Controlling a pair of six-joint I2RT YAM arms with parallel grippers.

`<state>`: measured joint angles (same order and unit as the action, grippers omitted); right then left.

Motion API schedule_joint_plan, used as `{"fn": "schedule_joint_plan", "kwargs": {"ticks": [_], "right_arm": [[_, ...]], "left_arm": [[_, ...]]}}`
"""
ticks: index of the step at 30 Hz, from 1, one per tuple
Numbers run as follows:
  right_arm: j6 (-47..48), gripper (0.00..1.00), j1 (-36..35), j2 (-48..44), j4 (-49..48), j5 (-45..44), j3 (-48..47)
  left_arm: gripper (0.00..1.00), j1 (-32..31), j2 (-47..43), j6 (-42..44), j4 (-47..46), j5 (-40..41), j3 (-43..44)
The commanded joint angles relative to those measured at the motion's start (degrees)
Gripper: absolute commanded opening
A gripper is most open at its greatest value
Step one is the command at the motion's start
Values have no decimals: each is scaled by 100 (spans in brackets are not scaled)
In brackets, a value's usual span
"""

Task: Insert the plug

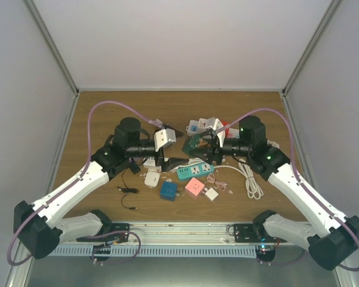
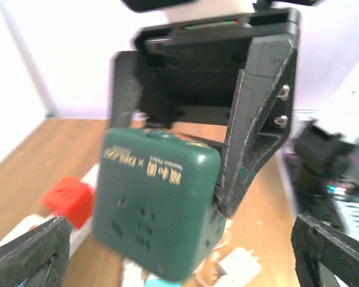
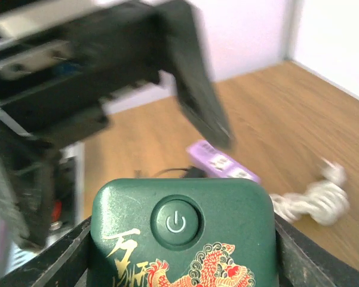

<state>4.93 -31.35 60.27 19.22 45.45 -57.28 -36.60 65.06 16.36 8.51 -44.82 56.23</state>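
Note:
My right gripper (image 1: 205, 149) is shut on a dark green cube socket (image 1: 197, 143) and holds it above the table. In the right wrist view the cube (image 3: 185, 197) fills the space between the fingers (image 3: 77, 254), with its power button and dragon print facing the camera. In the left wrist view the cube (image 2: 155, 203) hangs straight ahead with its socket holes facing me. My left gripper (image 2: 179, 263) is open and empty, its fingertips (image 2: 30, 254) wide apart just short of the cube. The held cube is the plug.
On the table below lie a teal power strip (image 1: 195, 171), a white adapter (image 1: 151, 178), a blue cube (image 1: 168, 191), a pink cube (image 1: 195, 188), a coiled white cable (image 1: 249, 179) and a thin black cable (image 1: 128, 191). A purple strip (image 3: 224, 164) and a red cube (image 2: 66, 200) lie farther back.

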Motion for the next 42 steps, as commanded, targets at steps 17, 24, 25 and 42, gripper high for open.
{"fn": "schedule_joint_plan", "kwargs": {"ticks": [17,24,25,42], "right_arm": [[-2966,46,2469,599,217,-4475,168],[-3007,46,2529,1518,392,-4453,-47],[-3002,46,2529,1632,408,-4490,-96],[-2667,48,2745,2856,208,-4576,-560]], "left_arm": [[99,1893,-408,-2693,-618,3186,-284],[99,1959,-512,-2594,-776,3021,-527],[99,1972,-514,-2582,-795,2963,-524],[99,2067,-609,-2461,-1055,2578,-685]]}}
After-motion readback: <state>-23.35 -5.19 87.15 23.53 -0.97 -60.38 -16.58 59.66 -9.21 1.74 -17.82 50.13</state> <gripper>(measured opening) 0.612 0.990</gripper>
